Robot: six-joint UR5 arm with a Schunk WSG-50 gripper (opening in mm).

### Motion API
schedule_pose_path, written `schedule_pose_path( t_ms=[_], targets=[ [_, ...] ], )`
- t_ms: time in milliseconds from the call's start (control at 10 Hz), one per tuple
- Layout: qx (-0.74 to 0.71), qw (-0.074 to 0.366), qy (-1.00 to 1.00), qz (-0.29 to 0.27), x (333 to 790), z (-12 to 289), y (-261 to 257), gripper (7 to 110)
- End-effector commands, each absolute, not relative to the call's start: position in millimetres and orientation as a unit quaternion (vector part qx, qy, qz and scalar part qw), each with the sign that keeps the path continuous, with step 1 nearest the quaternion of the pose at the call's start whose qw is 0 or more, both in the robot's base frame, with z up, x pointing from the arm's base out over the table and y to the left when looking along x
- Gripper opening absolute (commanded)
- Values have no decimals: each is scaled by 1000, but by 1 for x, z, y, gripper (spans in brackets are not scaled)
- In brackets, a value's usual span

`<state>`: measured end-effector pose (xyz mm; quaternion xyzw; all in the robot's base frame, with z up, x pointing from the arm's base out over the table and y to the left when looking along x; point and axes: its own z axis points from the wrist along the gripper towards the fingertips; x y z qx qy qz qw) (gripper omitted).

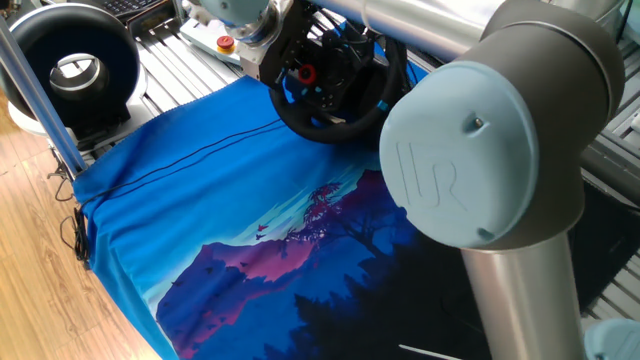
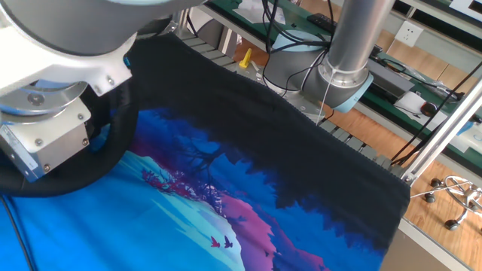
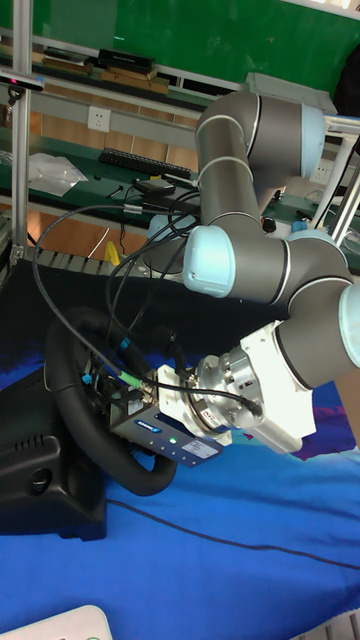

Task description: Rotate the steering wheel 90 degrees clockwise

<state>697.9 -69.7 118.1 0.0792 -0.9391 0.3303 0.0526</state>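
The black thick-rimmed steering wheel [image 1: 335, 85], with a red knob and small coloured buttons on its hub, is seen standing tilted on its black base [image 3: 45, 490] at the far edge of the blue mountain-print cloth [image 1: 230, 220]. The grey two-finger gripper [image 3: 110, 385] is pressed in at the rim, apparently gripping it, though whether its fingers are together cannot be told because they are hidden.

Black steering wheel [image 1: 335, 118] with red knob; blue, purple mountain-print cloth [image 1: 250, 230].
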Motion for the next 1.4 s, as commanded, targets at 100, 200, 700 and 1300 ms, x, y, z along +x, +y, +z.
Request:
schedule_pose_path(
  t_ms=[100,200,700,1300],
  targets=[
    [104,31,-941,321,724,118,-83,7],
    [109,18,-939,325,732,119,-83,7],
    [115,-21,-940,320,736,121,-67,7],
    [119,-33,-941,315,733,124,-59,7]
  ],
)
